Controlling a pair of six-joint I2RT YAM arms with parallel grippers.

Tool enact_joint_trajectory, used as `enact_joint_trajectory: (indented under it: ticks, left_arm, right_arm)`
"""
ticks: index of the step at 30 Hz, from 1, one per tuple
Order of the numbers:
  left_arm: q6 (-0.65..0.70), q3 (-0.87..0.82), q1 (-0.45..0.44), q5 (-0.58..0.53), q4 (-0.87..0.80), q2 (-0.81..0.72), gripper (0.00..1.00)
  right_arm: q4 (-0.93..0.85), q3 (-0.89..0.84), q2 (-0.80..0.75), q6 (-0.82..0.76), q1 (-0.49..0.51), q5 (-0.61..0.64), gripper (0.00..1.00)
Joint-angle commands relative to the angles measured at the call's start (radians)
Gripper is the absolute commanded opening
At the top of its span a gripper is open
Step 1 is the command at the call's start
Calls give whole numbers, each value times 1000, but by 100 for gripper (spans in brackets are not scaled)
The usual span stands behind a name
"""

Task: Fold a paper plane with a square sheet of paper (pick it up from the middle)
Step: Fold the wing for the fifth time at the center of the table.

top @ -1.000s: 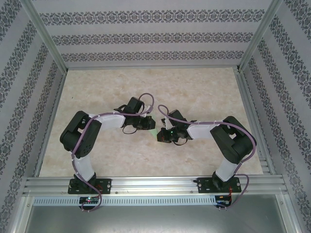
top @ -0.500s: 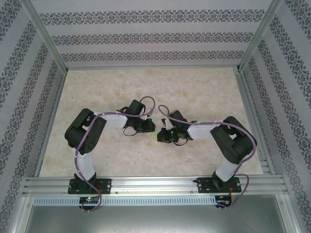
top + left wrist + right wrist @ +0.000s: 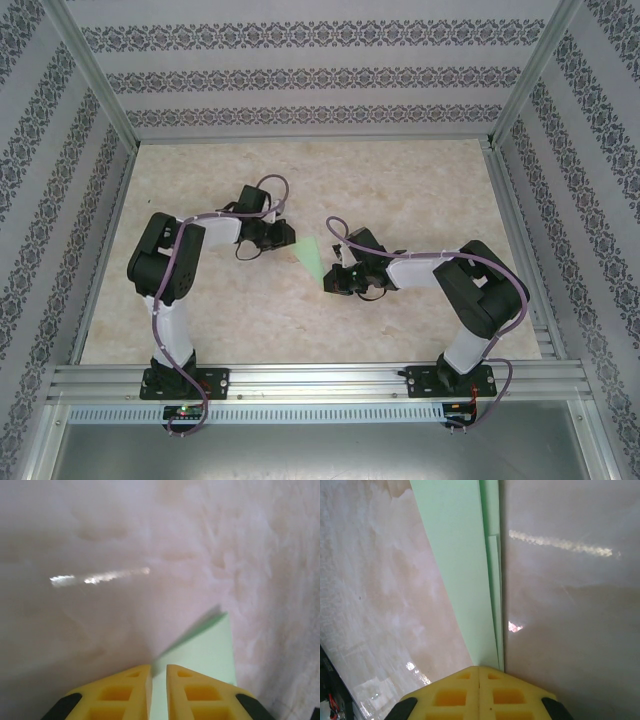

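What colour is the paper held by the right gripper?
The paper is plain pale green, clearest in the right wrist view.

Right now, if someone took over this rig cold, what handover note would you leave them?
Left gripper: jaws almost closed, with a narrow gap. The wide end of the green paper lies in the gap; I cannot tell whether it is pinched.
Right gripper: jaws shut on the paper's narrow end.
Paper: spans between the two grippers near the middle of the table.
Done: folded into a long pointed triangle with layered flaps.
Left: probably final creasing, then letting go of it.
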Motion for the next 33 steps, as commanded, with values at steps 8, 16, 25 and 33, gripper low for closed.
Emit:
enact_joint_trajectory:
  ticks: [8,16,25,33]
  left_arm:
    - [61,97,102,-237,-121,29,23]
    - [34,86,94,-234,-216,-138,36]
    - [4,82,-15,-346,-404,-271,60]
    - [-52,138,-209,-504,-514,-253,81]
  right_arm:
    - [-214,-36,24,20,-7,160,12]
    - [-217,95,-143,38,8,234,40]
    - [-247,95,-441,30,-15,504,65]
    - [-343,19,-590,-6,-103,674,93]
